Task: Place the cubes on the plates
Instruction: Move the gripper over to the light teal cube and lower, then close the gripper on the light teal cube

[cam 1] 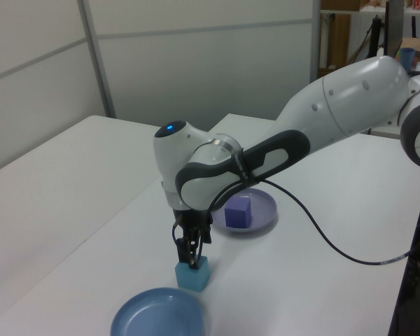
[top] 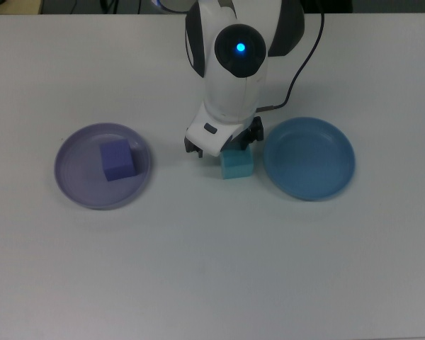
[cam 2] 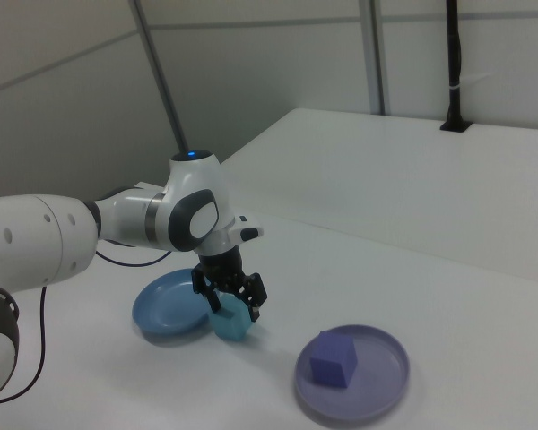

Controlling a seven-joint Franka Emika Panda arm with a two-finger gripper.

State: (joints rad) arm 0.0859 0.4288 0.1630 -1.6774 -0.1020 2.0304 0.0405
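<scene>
The violet-blue cube (top: 117, 160) rests inside the pale lavender plate (top: 74, 177) on the top view's left, apart from the arm. The light turquoise cube (top: 238, 166) stands on the white table just left of the empty blue plate (top: 309, 158) in the top view. My gripper (top: 223, 145) hangs directly over this cube, open, with its fingers (cam 2: 254, 300) spread to either side of the cube's top (cam 2: 233, 324). The arm's body hides part of the cube from above. In the left view the fingertips (cam 1: 191, 262) reach the cube's upper face (cam 1: 194, 276).
A black cable (top: 297, 67) trails from the arm across the table's far side. In the left view, the table edge (cam 1: 406, 266) and a shelf lie on the right. Grey wall panels stand behind the table.
</scene>
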